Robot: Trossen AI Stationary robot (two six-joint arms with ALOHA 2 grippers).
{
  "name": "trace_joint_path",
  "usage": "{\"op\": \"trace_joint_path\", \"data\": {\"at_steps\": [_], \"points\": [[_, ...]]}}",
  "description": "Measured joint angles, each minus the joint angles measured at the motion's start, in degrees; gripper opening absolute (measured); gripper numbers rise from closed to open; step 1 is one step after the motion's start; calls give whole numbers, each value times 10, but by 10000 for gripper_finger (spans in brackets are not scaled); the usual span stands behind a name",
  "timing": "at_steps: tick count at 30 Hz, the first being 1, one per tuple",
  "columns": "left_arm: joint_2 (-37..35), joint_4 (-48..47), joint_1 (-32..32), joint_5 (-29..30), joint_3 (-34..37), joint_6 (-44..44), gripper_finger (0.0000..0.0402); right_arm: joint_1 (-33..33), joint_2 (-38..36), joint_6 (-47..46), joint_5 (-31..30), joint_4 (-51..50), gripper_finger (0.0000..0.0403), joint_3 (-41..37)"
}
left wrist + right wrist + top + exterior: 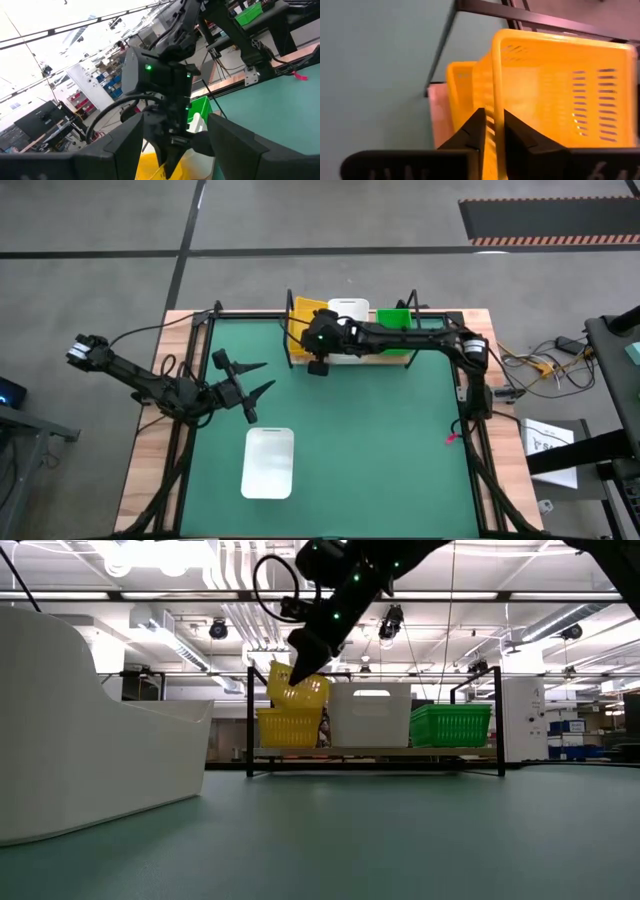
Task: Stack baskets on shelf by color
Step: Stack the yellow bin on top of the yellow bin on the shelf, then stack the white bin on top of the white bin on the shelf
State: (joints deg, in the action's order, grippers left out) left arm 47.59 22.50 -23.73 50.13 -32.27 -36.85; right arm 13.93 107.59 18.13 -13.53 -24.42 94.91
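Note:
At the table's far edge stands the shelf [400,752]. On it, from left to right, are a yellow basket [288,727], a white basket [370,715] and a green basket [450,725]. My right gripper [492,131] is shut on a second yellow basket [297,685], which hangs tilted just over the first one. Another white basket [268,462] rests on its base on the green mat near the front. My left gripper [250,385] hovers open over the mat's left part, touching nothing. My right gripper pinches the tilted yellow basket's rim [495,95] between its two fingers, one inside the wall and one outside. The fingers slant down toward the shelf from the near right. The basket hangs tipped, its low edge [300,706] at the top of the yellow basket beneath.
Black upright posts [249,720] frame the shelf's ends. Black rails [190,430] run along both sides of the mat [380,440]. A small red item [452,439] lies at the mat's right edge.

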Motion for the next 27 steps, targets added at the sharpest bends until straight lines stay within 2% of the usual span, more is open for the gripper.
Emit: {"op": "trace_joint_path", "data": {"at_steps": [8, 13, 16, 19, 22, 24, 27], "points": [[0, 0, 0, 0, 0, 0, 203, 0, 0, -1, 0, -2, 97, 6], [0, 1, 0, 0, 0, 0, 203, -13, -3, -13, 1, -30, 110, 36], [0, 1, 0, 0, 0, -1, 203, -34, -16, -17, 3, -80, 94, 54], [0, 1, 0, 0, 0, -1, 203, -66, -46, -6, 5, -141, 60, 50], [0, 2, 0, 0, 0, -1, 203, -100, -87, -21, 6, -186, 21, 22], [0, 3, 0, 0, 0, -1, 203, -124, -118, -34, 13, -184, 13, -13], [0, 9, 0, 0, 0, 4, 203, -161, -166, -35, 94, -167, 13, -86]]}}
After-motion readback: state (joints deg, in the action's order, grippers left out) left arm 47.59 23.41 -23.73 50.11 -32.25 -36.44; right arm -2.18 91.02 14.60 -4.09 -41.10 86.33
